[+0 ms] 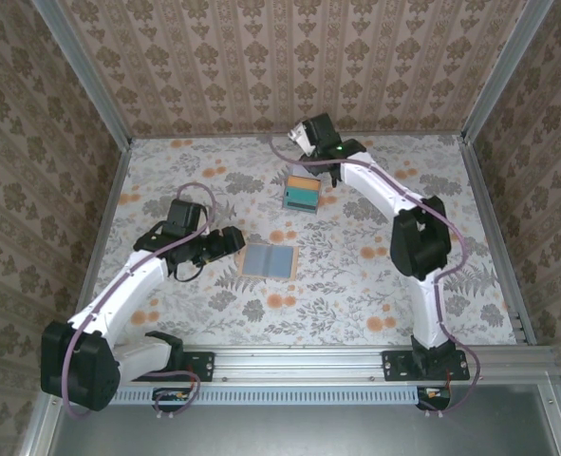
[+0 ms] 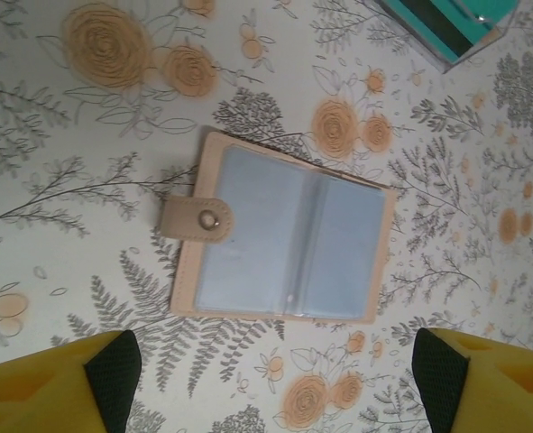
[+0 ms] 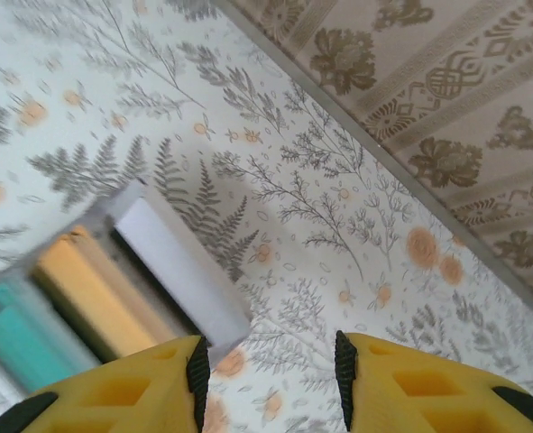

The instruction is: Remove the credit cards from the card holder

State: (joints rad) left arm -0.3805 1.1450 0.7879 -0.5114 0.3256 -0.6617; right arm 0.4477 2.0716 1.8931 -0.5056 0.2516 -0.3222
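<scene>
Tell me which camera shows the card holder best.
The left wrist view: the card holder lies open and close, both grey-blue panels and its snap tab clear. The top external view shows it small, near the left claw.

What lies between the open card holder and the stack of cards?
Bare flowered tablecloth and nothing else separates the card holder from the credit cards. The top external view shows it, and the left wrist view too.

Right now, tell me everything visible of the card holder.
The card holder lies open and flat on the floral table, inside up: two grey-blue panels with tan, leather-looking edging and a centre fold. A tan strap with a metal snap sticks out from one side. Its pockets look empty. Only the table touches it.
</scene>
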